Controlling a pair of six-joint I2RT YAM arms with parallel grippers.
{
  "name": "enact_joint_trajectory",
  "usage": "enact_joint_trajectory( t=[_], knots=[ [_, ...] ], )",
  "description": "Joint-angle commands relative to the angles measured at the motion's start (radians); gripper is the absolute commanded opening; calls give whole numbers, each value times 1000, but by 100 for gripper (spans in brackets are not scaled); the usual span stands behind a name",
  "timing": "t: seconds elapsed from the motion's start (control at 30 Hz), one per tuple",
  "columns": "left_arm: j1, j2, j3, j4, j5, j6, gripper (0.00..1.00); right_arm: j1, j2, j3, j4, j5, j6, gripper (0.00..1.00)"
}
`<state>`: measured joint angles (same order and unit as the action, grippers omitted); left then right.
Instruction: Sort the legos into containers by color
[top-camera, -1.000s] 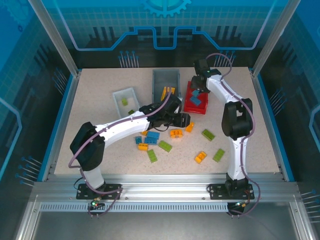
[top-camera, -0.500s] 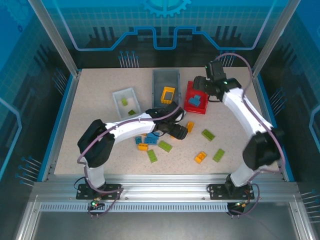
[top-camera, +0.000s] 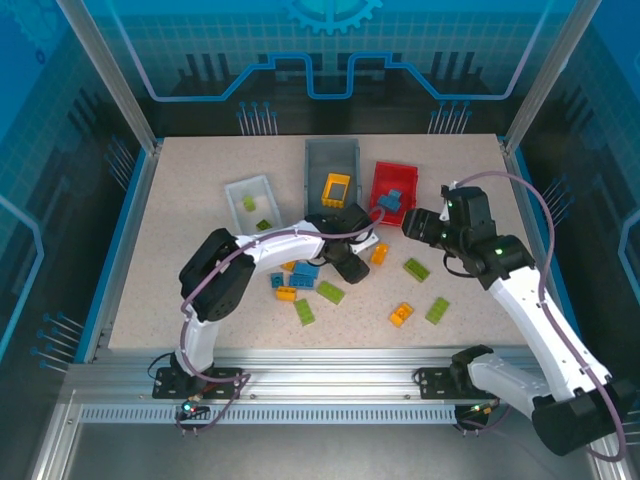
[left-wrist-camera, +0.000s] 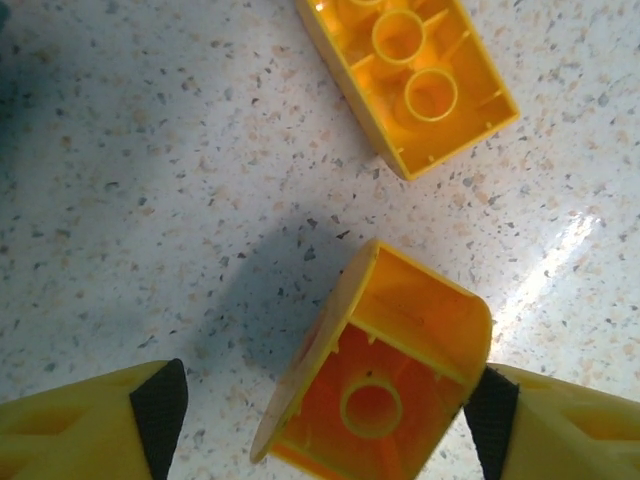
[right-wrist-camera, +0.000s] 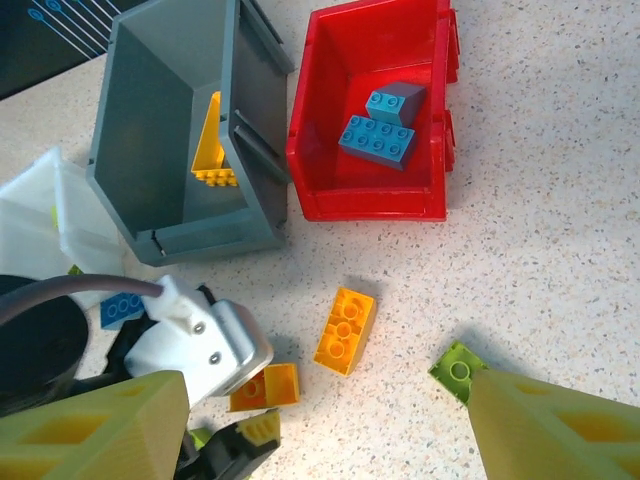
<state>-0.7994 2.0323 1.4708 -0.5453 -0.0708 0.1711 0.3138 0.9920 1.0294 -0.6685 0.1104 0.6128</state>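
Altogether just three containers (top-camera: 330, 155).

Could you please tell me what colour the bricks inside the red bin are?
Blue, both bricks in the red bin; the right wrist view shows it best.
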Motion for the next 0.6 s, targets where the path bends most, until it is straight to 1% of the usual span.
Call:
enact_joint_trajectory(
  t=[0.0, 0.07, 0.13, 0.2, 0.27, 0.4, 0.5, 0.57],
  knots=[
    [-1, 46, 31, -32, 19, 25, 63, 9, -27, -13, -33, -25, 28, 74],
    [-2, 56, 44, -38, 16, 14, 46, 10, -27, -10, -34, -24, 31, 74],
    [-2, 53, 45, -34, 2, 1, 33, 9, -23, -5, -36, -27, 36, 73],
    [-2, 28, 29, -18, -8, -14, 29, 12, -22, -4, -28, -33, 39, 72],
    [-2, -22, 19, -13, -45, -49, 25, 19, -18, -4, -18, -37, 37, 71],
    [15, -101, 99, -111, -162, -151, 25, 62, 10, -12, 29, -61, 7, 70],
    [76, -130, 186, -171, -201, -219, 24, 120, 31, -28, 142, -119, -27, 69],
    [133, -110, 267, -203, -205, -252, 22, 166, 42, -35, 227, -129, -50, 69]
  ],
)
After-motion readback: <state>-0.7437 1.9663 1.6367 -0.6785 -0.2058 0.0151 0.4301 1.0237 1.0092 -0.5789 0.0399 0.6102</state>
